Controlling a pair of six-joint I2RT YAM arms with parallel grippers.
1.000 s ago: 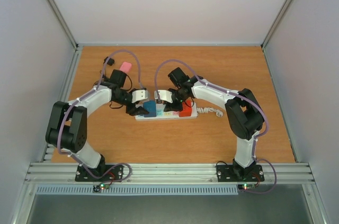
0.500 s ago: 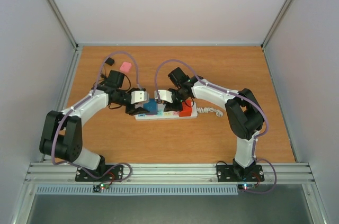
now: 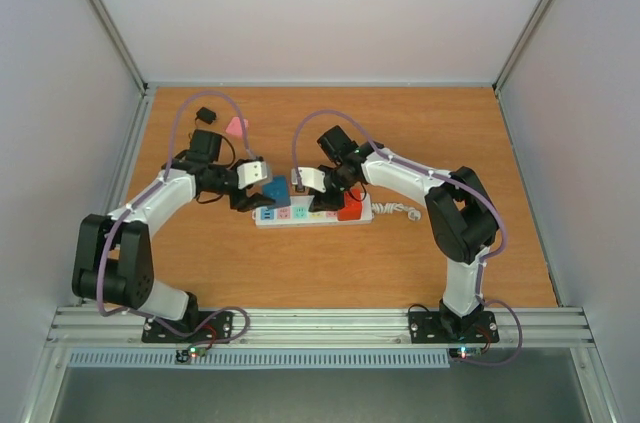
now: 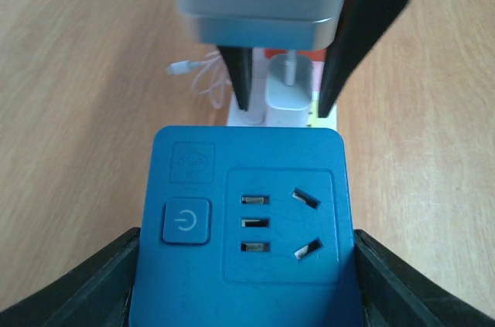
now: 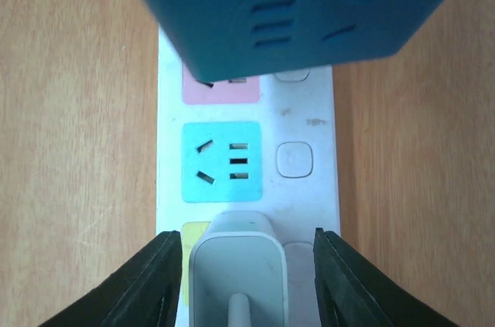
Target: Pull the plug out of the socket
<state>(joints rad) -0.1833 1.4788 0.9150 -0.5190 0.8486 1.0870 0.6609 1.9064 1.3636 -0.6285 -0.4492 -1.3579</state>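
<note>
**Blue plug in the left gripper, above the socket's left end**

On the wooden table (image 3: 300, 273), far left, a small black piece (image 3: 205, 114) and a pink piece (image 3: 236, 126) lie apart from the rest. The left gripper (image 3: 260, 203) is clamped on the blue plug (image 4: 247, 219), with one finger against each side. It holds the plug over the left end of the socket (image 5: 305, 188), which lies across the middle of the table. The right gripper (image 5: 247, 246) stands over a white plug (image 5: 236, 273) that sits in the socket, its fingers apart with a thin gap on both sides. Further right a red block (image 3: 350, 209) sits on the socket, then comes the curly cord (image 3: 400, 210).
</note>
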